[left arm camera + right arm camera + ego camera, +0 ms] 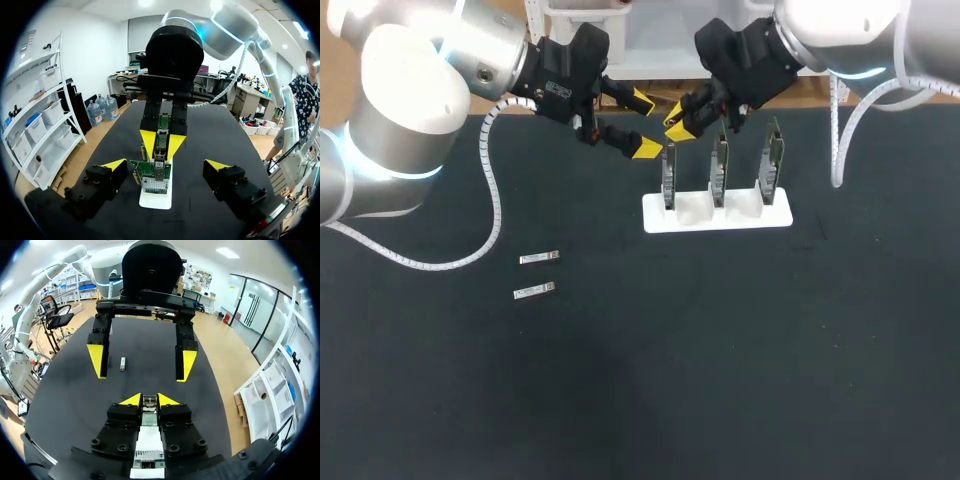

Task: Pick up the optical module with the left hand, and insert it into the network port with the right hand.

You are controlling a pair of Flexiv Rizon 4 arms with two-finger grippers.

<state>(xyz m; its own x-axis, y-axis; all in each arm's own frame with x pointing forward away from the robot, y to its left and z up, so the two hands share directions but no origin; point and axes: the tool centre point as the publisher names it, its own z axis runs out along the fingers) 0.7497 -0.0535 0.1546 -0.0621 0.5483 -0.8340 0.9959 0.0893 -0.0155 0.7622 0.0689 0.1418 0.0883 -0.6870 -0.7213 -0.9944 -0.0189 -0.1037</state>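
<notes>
Gripping optical module point(161, 143) | right claw point(149, 400) clamped | left claw point(165, 165) spread

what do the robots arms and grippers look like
The left arm and right arm are rounded, glossy white-silver tubes, each with a pale blue light ring at a joint. A white spiral-wrapped cable loops along each. The left gripper and right gripper are black, blocky bodies with two fingers ending in bright yellow wedge-shaped tips.
</notes>
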